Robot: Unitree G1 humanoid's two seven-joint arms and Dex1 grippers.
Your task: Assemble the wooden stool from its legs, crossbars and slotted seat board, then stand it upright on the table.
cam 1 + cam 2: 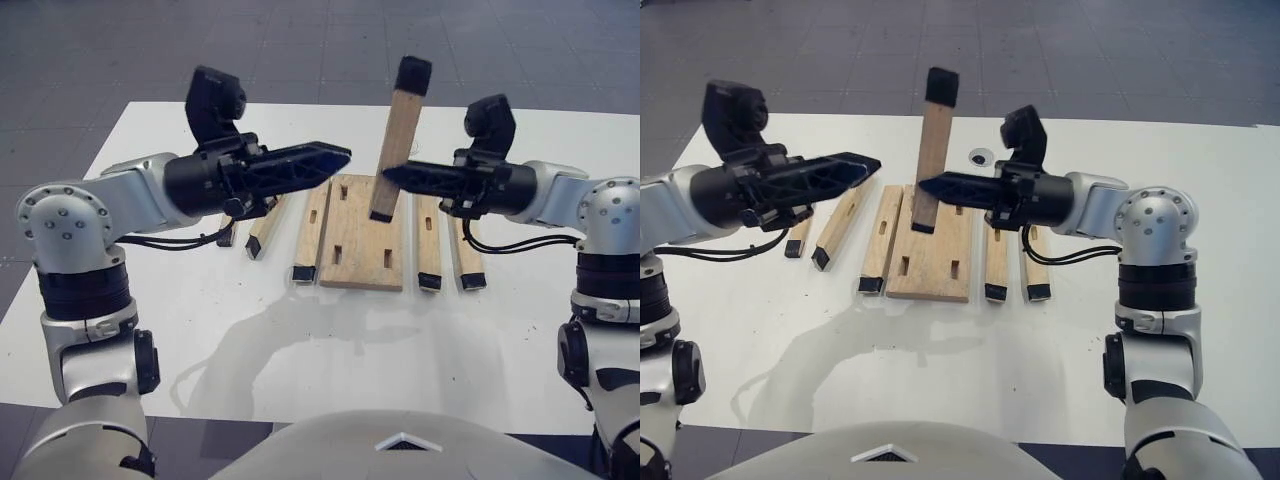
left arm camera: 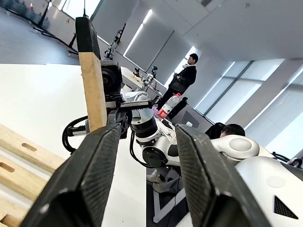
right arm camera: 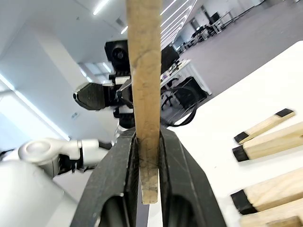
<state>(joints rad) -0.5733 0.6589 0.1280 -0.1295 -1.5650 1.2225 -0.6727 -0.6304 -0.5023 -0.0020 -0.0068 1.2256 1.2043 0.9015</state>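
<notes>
fig.: stool assembly, one leg in hand. the slotted seat board (image 1: 350, 250) lies flat on the white bench (image 1: 500, 340) and serves as the landmark. the right claw (image 1: 392, 174) is clenched on one wooden leg (image 1: 398, 140), pinching its two broad faces low on its length. the leg stands nearly upright above the seat board, its black-capped top leaning slightly away. its lower end is over the board's right half, and whether it touches the board cannot be told. the left claw (image 1: 338, 157) is released, fingers (image 2: 94, 175) apart and holding nothing, and hangs above the seat board's left edge, tips toward the leg. three loose pieces (image 1: 310, 230) lie side by side on the bench left of the seat board, and two more (image 1: 428, 245) lie right of it. handling, as a judgement: the leg is probably light, stiff and not fragile, but its smooth faces could let it pivot in a two-finger pinch, the more so with most of its length above the grip. a hold on the flat faces nearer mid-length, leaving the lower end free to enter a slot, would likely steady it, and the open left claw is well placed to brace it.
</notes>
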